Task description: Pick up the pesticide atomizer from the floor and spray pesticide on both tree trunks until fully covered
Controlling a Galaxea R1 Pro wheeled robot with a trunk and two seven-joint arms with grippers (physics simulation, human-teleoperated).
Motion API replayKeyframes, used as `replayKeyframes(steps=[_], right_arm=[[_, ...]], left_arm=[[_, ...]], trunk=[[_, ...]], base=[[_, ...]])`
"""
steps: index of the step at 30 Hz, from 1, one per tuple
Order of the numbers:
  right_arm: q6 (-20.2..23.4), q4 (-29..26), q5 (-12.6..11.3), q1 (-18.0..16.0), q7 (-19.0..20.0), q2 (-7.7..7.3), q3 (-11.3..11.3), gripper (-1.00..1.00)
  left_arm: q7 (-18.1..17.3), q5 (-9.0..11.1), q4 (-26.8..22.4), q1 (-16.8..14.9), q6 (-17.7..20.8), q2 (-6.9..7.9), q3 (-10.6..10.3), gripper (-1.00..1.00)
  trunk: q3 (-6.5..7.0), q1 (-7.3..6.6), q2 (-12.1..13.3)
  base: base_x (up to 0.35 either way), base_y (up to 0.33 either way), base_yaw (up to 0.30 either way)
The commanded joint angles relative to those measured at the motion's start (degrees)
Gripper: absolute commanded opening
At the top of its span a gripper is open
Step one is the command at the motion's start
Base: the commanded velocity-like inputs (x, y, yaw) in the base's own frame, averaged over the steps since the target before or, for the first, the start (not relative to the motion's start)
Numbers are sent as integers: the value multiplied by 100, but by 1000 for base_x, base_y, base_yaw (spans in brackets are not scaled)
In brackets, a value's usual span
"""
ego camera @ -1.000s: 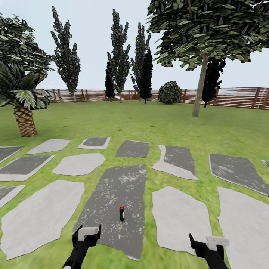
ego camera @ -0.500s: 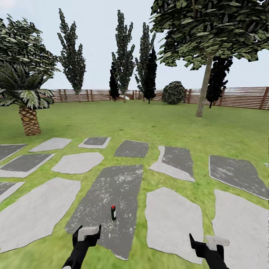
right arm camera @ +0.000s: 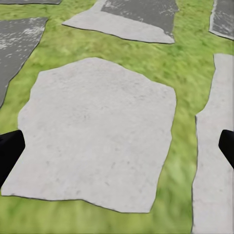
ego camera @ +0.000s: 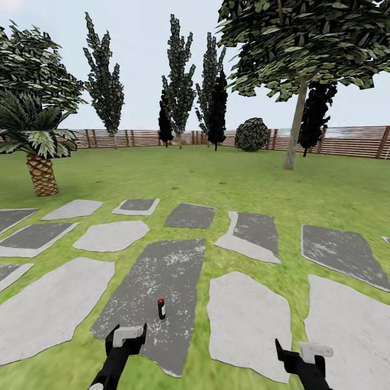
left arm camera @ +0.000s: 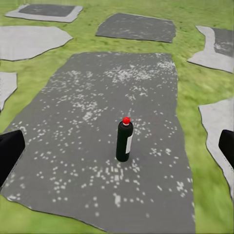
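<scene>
Head view: atomizer [ego camera: 161,308] stands upright on a dark speckled slab [ego camera: 157,281], lower centre of the frame, just above and right of my left gripper [ego camera: 128,337]. It touches neither gripper. Red cap on top, pale strip on its side.

Left wrist view: atomizer [left arm camera: 125,140] sits mid-frame on the same slab [left arm camera: 97,146], between my two dark fingertips [left arm camera: 9,153] at the frame edges. Fingers spread wide, nothing between them but air.

My right gripper [ego camera: 303,355] is at the lower right of the head view, above a pale slab [ego camera: 246,319]. Right wrist view: fingertips [right arm camera: 9,151] at the far edges, spread apart, empty, pale slab [right arm camera: 97,131] below with grass [right arm camera: 185,63] around it.

Upper right of the head view: one tree, grey-brown trunk [ego camera: 296,127], on the lawn [ego camera: 216,179] before the fence [ego camera: 346,142]. Palm [ego camera: 40,170] at left.
</scene>
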Motion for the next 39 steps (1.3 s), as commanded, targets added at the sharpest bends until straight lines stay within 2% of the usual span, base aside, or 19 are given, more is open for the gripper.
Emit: replayKeyframes(steps=[1, 4, 7, 10, 16, 18, 20, 22, 23, 26, 28, 29, 30, 32, 34, 35, 37, 39], right_arm=[[-5, -3, -5, -2, 9, -2, -7, 100], [-4, -50, -5, -2, 7, -8, -18, 100], [-5, -177, -8, -2, 7, -9, -74, 100], [-5, -267, -11, -2, 11, -4, -238, 100], [0, -281, -6, -2, 41, 1, -311, 100], [2, -275, -20, -2, 50, -2, -312, 100], [3, -264, -19, -2, 57, -4, -310, 100], [-4, -255, -8, -2, 53, 4, -302, 100], [-11, -249, -3, -2, 46, 18, -292, 100], [-6, -252, -8, -2, 49, 13, -291, 100], [-28, -249, -11, -2, 49, 23, -292, 100], [-1, -248, -18, -2, 32, 28, -293, 100], [48, -254, -33, -2, 32, 13, -297, 100], [311, -267, -43, -2, 29, -1, -300, 100], [1160, -291, -32, -7, 28, -9, -302, 100], [1449, -292, -33, -17, 30, -13, -302, 100], [2676, -296, -49, -144, 27, -27, -303, 100], [3685, -300, -54, -551, 23, -38, -303, 100]], left_arm=[[1, 21, -110, -4, -15, -1, 2, 100], [8, 21, -416, -5, 2, -1, 0, 100], [16, 25, -488, -6, 16, -1, 1, 100], [34, 18, -558, -6, 64, -10, -1, 100], [68, 20, -552, -3, 257, 6, 17, 100], [109, 21, -551, -5, 267, 10, 54, 100], [215, 21, -555, -5, 275, 26, 183, 100], [258, 21, -555, -5, 280, 110, 304, 100], [278, 27, -569, -8, 293, 254, 381, 100], [285, 25, -580, -44, 421, 335, 407, 100], [277, 24, -584, -140, 700, 426, 413, 100], [256, 27, -581, -389, 1071, 555, 412, 100], [250, 31, -582, -499, 1206, 573, 411, 100], [240, 39, -584, -643, 1414, 580, 409, 100], [224, 49, -585, -761, 1644, 572, 403, 100], [221, 51, -585, -780, 1685, 563, 401, 100], [214, 50, -585, -869, 1787, 482, 395, 100], [212, 51, -585, -1026, 1826, 429, 392, 100]], trunk=[[-6, -1, -2], [-6, -1, -2], [-6, -1, -2], [-6, -1, -2], [-6, -1, -2], [-6, -1, -2], [-6, -1, -2], [-6, -1, -2], [-6, -1, -2], [-6, -1, -2], [-6, -1, -2], [-6, -1, -2], [-6, -1, -2], [-6, -1, -2], [-6, -1, -2], [-6, -1, -2], [-6, -1, -2], [-6, -1, -2]], base=[[0, 0, 0], [0, 0, 0], [0, 0, 0], [0, 0, 0], [0, 0, 0], [0, 0, 0], [0, 0, 0], [0, 0, 0], [0, 0, 0], [0, 0, 0], [0, 0, 0], [0, 0, 0], [0, 0, 0], [0, 0, 0], [0, 0, 0], [0, 0, 0], [0, 0, 0], [0, 0, 0]])
